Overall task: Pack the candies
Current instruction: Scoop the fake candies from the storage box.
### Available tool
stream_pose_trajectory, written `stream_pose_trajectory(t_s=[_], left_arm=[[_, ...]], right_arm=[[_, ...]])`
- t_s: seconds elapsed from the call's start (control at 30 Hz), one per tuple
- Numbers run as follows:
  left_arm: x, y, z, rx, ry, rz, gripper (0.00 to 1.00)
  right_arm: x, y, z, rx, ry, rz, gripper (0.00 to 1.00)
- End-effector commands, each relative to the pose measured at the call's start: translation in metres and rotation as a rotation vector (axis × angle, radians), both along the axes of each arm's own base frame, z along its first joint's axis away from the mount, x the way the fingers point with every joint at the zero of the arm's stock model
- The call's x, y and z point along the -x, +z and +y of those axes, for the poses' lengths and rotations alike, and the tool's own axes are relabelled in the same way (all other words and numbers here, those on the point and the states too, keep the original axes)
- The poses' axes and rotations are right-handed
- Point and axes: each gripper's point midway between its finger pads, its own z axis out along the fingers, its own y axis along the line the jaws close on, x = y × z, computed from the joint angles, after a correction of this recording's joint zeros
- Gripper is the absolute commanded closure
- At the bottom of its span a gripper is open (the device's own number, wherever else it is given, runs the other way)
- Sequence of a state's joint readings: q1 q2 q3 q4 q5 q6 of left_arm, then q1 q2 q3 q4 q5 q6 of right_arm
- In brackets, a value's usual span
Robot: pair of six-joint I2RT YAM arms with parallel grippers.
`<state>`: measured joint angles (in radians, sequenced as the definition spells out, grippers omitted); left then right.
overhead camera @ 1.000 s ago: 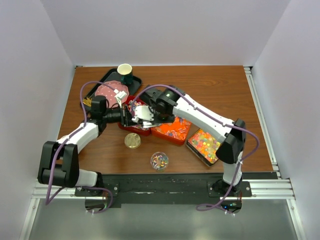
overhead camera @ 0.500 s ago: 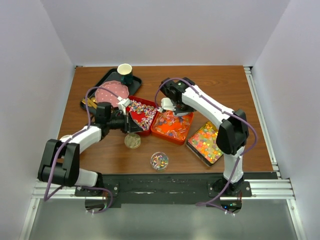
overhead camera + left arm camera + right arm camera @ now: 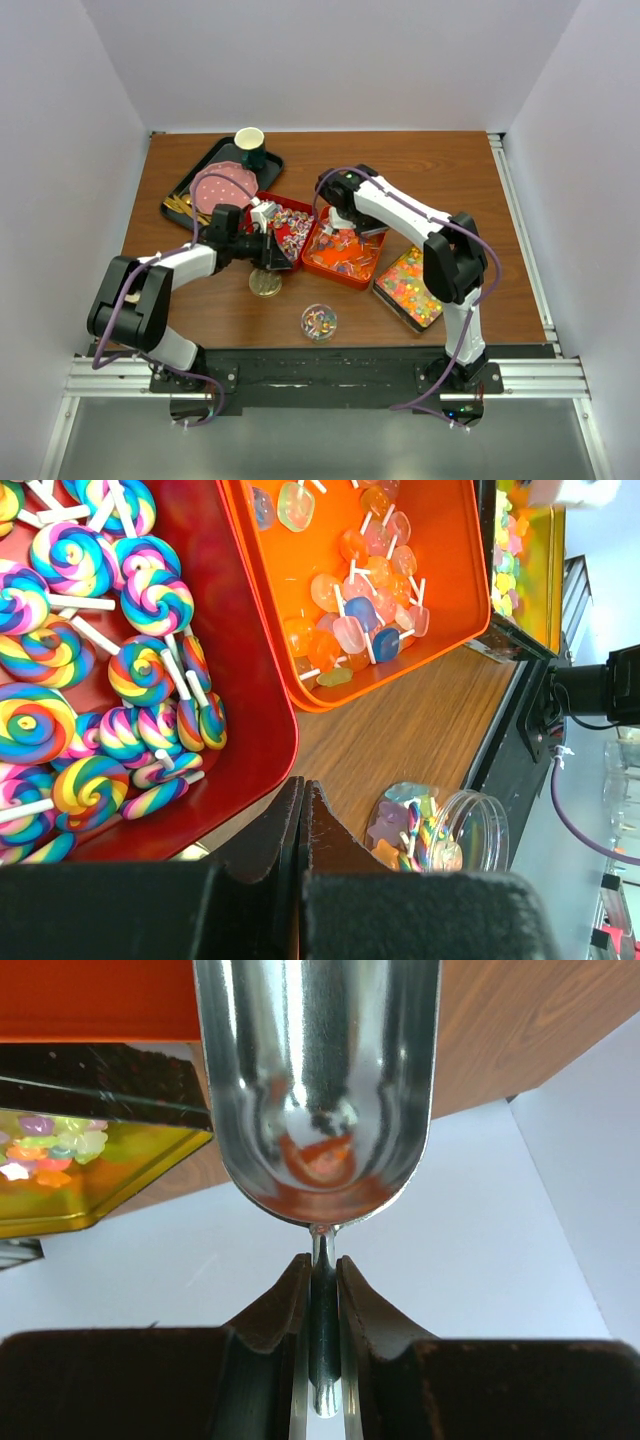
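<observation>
Arriving above orange tray (image 3: 450, 550) candies (image 3: 350, 630): scoop (image 3: 315, 1070)

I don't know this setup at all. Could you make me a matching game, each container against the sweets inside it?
Containers:
1. red tray
2. orange tray
3. yellow tin
4. clear round dish

Sweets:
A. glossy jelly pieces
B. rainbow swirl lollipops
C. a few mixed candies
D. small see-through lollipops

Pairs: 1-B, 2-D, 3-A, 4-C
</observation>
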<state>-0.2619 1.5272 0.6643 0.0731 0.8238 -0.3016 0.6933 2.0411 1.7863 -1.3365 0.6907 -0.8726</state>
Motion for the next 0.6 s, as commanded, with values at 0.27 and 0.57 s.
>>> stream_pose_trajectory(t_s=[0.27,0.57], left_arm=[[-0.013,0.005,-0.008,0.008,-0.008,-0.056,1.0],[-0.013,0.009,-0.011,0.024,-0.01,-0.054,1.0]], right_arm=[[0.042,0.009,-0.038,0.268,0.023,0.209,1.0],[0.039,-0.005,-0.014,0.37,0.093,0.19,1.0]])
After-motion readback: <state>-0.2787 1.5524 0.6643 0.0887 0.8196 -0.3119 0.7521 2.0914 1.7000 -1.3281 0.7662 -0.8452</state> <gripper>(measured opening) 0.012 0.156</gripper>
